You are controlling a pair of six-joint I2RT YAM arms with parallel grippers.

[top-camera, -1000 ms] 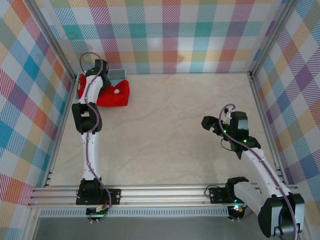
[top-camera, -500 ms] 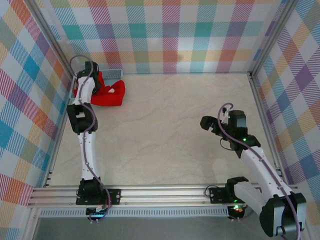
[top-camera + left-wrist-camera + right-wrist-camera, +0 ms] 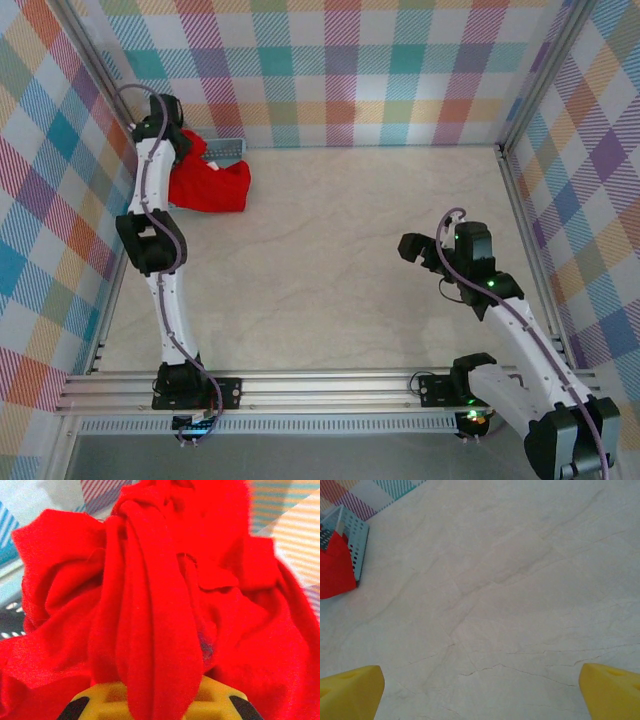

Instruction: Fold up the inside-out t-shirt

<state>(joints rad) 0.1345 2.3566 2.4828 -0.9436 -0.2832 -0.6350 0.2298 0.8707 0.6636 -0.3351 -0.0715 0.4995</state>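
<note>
- The blue basket [image 3: 224, 150], a perforated plastic bin, stands at the far left of the tabletop [image 3: 350, 250], close against the plaid walls [image 3: 350, 60].
- The inside-out t-shirt [image 3: 212, 186] is a bunched red mass at the basket's near-left side. Its upper end rises to the tip of the left arm [image 3: 150, 235], and its lower end hangs over the basket's front rim.
- From overhead, the links of the left arm cross the cloth's left edge, on the side away from the basket, and hide it.
- The left fingers [image 3: 100, 700] are closed on the shirt. In the left wrist view a thick fold [image 3: 155, 630] runs down between the two yellow finger bases, and gathered cloth blocks most of what lies beyond.
- The right arm [image 3: 510, 320] is well apart from the basket, on the right half of the tabletop.
- The right fingers [image 3: 350, 690] are spread wide and grip nothing, with bare tabletop between them. In the right wrist view the basket [image 3: 355, 535] and a corner of the shirt [image 3: 335, 565] sit at the upper left.
- Change over the last second:
  - The left arm has swung towards the corner left of the basket.
  - The shirt has been drawn up and leftward.
  - The white patch formerly showing on the cloth is still in sight.
  - The right fingers [image 3: 412, 245] have barely shifted.
</note>
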